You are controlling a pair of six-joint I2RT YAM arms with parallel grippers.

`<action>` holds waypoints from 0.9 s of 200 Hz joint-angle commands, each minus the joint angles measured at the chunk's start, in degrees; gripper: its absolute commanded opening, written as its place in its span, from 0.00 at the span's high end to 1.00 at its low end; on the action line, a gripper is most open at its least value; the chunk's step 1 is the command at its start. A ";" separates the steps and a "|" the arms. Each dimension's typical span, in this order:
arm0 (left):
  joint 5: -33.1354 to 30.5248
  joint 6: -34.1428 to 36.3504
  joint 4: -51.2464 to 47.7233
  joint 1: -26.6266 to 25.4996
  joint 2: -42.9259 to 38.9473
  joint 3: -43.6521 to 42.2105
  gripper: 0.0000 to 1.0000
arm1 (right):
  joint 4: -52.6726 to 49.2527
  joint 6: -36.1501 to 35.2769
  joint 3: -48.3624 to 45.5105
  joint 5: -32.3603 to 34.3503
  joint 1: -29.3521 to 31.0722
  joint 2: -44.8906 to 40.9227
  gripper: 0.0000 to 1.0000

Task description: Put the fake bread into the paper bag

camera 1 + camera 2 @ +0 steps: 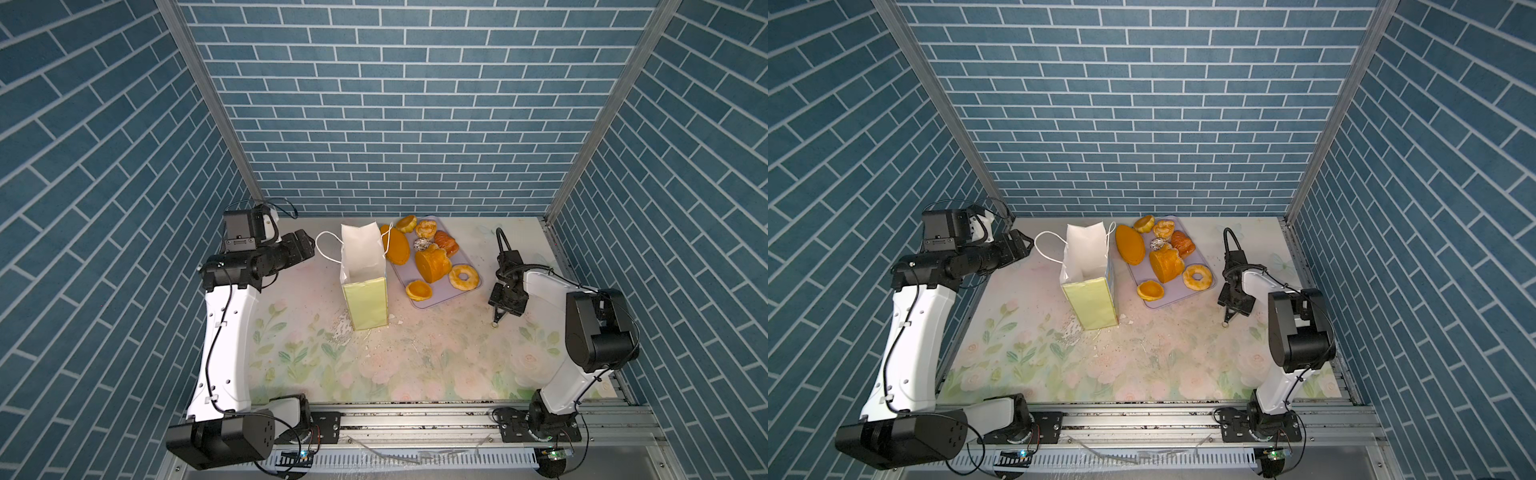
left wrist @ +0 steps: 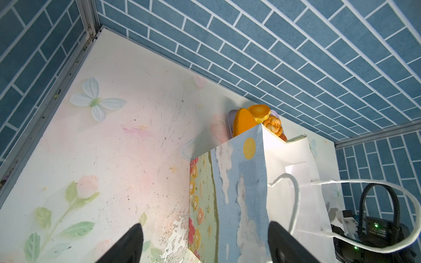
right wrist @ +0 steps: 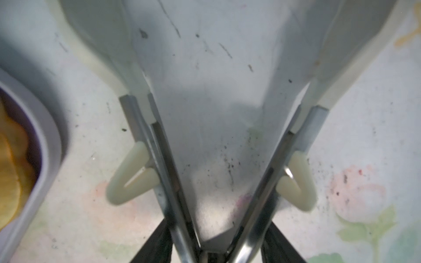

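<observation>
Fake bread (image 1: 432, 266) — on tray (image 1: 438, 296) beside bag (image 1: 365, 307)

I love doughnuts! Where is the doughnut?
In both top views the doughnut lies at the near right corner of the tray, right of the paper bag, beside the thick loaf.

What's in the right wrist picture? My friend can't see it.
Slim white-tipped metal tongs, open in a V, held by the right gripper's black fingers over a flowery table. Beside them, a lavender tray holds golden fake bread.
</observation>
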 commanded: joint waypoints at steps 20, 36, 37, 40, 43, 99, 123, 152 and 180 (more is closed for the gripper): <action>0.70 0.66 0.63 0.20 -0.91 -0.18 0.13 | -4.84 -12.87 -1.07 -1.47 -0.63 -1.56 0.41; 0.96 0.63 0.75 0.20 -1.01 -0.35 0.13 | -4.52 -11.99 -2.10 -2.35 -1.21 -2.57 0.39; 0.96 0.61 0.76 0.20 -1.08 -0.32 0.13 | -4.52 -11.88 -2.08 -2.38 -1.24 -2.60 0.40; 1.05 0.60 0.77 0.20 -1.12 -0.35 0.13 | -4.48 -11.69 -2.07 -2.53 -1.33 -2.66 0.39; 1.12 0.54 0.81 0.20 -1.14 -0.29 0.13 | -4.35 -11.47 -2.11 -2.83 -1.38 -2.75 0.39; 2.11 0.59 1.05 0.13 -1.55 -0.11 0.13 | -2.67 -4.99 -2.45 -4.79 -1.85 -2.82 0.25; 2.20 0.62 1.08 0.12 -1.62 -0.35 0.13 | -1.55 -1.75 -3.22 -4.65 -2.06 -2.05 0.24; 2.06 0.71 1.03 0.11 -1.46 -0.46 0.13 | 0.98 0.62 -4.44 -4.34 -2.06 -2.28 0.27; 2.08 0.72 1.21 0.12 -1.37 -0.71 0.13 | 1.23 1.34 -4.43 -2.90 -2.03 -1.92 0.30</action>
